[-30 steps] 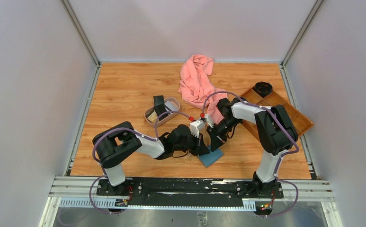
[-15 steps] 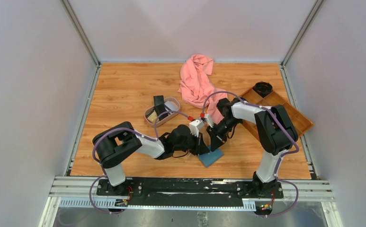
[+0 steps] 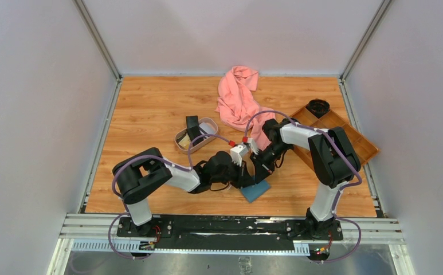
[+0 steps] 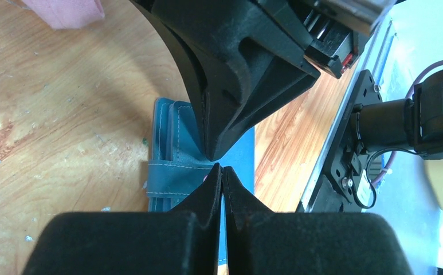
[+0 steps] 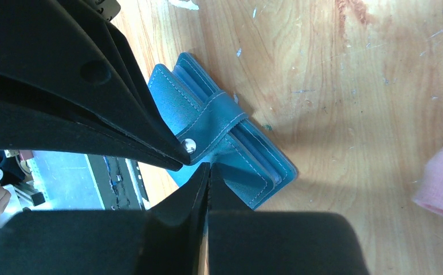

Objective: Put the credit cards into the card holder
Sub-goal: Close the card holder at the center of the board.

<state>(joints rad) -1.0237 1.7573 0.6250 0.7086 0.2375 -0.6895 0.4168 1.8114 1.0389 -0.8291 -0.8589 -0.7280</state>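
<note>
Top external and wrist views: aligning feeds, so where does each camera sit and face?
Top external: above, behind the bases, looking down at the table; both arms show.
Left wrist: on that arm, facing along the left pincer to the card holder.
Right wrist: likewise, along the right pincer.
Shared: wrist views both show card holder, opposite pincer.

Our left arm folded low and reaching rightward, our right arm bent and angled down toward it, we hold our left gripper pinched tight, fingers flush, our right gripper likewise closed, both tips nose to nose, almost touching
</note>
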